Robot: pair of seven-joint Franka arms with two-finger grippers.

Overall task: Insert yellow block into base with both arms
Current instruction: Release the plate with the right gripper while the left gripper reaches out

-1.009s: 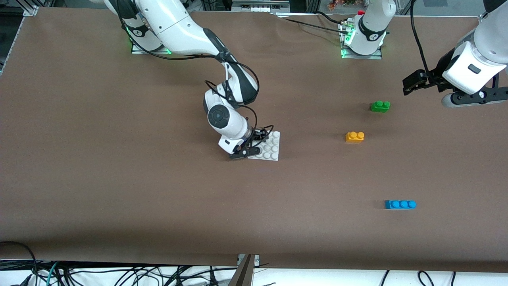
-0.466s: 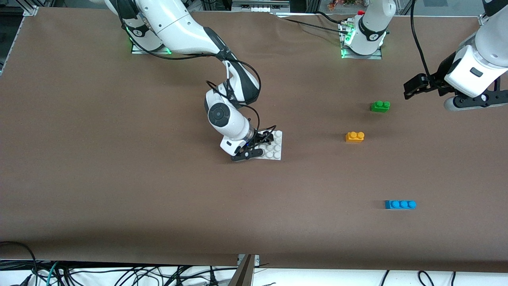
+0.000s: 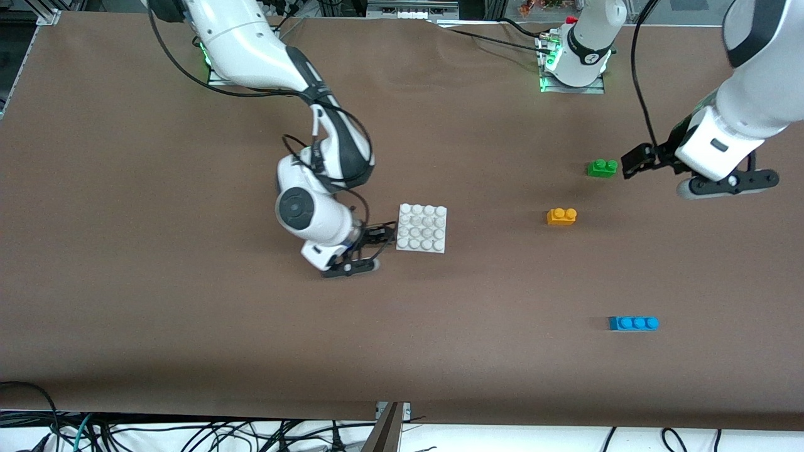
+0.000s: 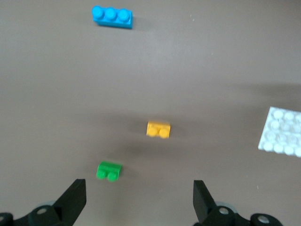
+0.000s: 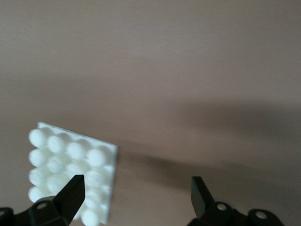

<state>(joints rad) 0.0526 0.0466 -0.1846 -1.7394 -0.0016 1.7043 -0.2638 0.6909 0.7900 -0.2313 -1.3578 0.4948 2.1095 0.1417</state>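
right gripper [image 3: 370, 248] spread wide, empty, just beside the base [image 3: 422, 228] on the desk | left gripper [image 3: 634, 164] spread wide, empty, beside green brick [image 3: 602, 167], likely heading for yellow block [image 3: 561, 216], untouched, toward left arm's end

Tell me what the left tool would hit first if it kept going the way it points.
Probably the green brick: it lies closest between the open left tool's fingers, with the yellow block next. Depth is unclear.
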